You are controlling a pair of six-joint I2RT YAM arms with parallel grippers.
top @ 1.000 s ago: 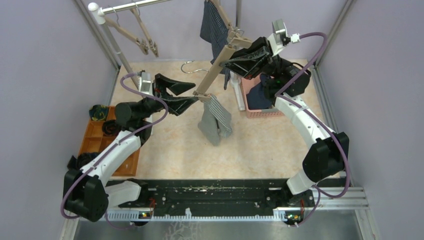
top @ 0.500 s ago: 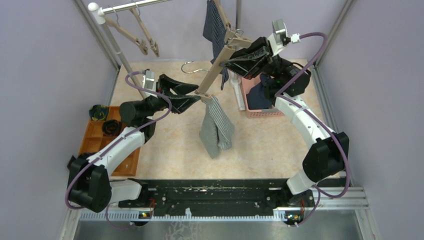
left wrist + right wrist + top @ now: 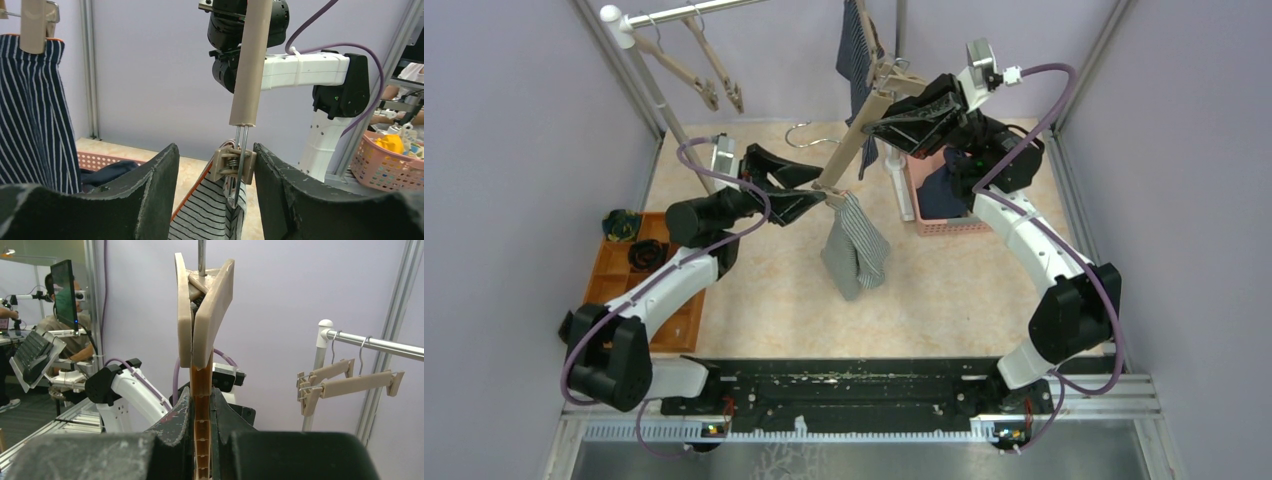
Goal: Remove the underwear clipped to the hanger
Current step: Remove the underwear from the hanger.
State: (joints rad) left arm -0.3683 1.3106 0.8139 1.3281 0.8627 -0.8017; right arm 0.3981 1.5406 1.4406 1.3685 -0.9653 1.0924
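Grey-white striped underwear (image 3: 856, 245): we found it hanging from the clip (image 3: 232, 162) at the lower end of the hanger (image 3: 856, 135). Its orange-edged waistband was pinched in that clip and the cloth drooped free below.
Hanger: beige and steeply tilted, with its low end toward the left arm.
Left gripper (image 3: 816, 192): the jaws stood apart with one finger on each side of the clip. We noted a gap on one side, while the other finger sat just beside the clip. We could not confirm contact.
Right gripper (image 3: 879, 120): it was clamped tight on the hanger's bar.
Dark-blue pinstriped underwear (image 3: 856, 50): it was clipped to another hanger behind and hung down.
Pink basket (image 3: 919, 215): it stood under the right arm and held a navy garment (image 3: 944, 190).
Orange tray (image 3: 609, 285): it lay at the far left with dark bundles in it.
Rail (image 3: 694, 10): it ran along the back left and carried empty hangers (image 3: 709, 75).
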